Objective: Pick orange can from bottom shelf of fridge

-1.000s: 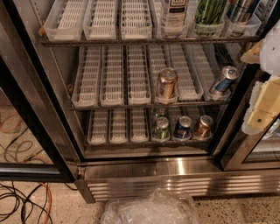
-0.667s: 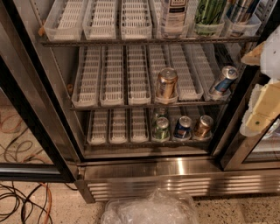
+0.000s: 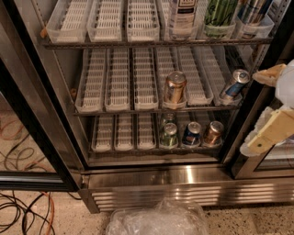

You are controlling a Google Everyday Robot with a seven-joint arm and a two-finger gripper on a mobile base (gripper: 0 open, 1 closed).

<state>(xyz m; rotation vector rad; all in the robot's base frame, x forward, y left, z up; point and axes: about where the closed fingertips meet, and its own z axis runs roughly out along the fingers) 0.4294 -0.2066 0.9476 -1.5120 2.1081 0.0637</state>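
The orange can (image 3: pixel 212 133) stands upright at the right end of the bottom shelf (image 3: pixel 121 134) of the open fridge (image 3: pixel 183 176), with a blue can (image 3: pixel 191 133) to its left and a green can (image 3: pixel 169 136) beyond that. My gripper (image 3: pixel 268 106) is at the right edge of the view, outside the fridge, to the right of and slightly above the orange can. Its cream fingers (image 3: pixel 272 132) are spread apart and hold nothing.
On the middle rack stand a copper can with whitish patches (image 3: pixel 175 87) and a tilted blue can (image 3: pixel 234 84). Bottles sit on the upper rack (image 3: pixel 220 13). The black door frame (image 3: pixel 41 137) is at the left. A plastic bag (image 3: pixel 158 220) and cables (image 3: pixel 23 211) lie on the floor.
My gripper has moved down a little at the right edge. The cans and the shelves have not moved.
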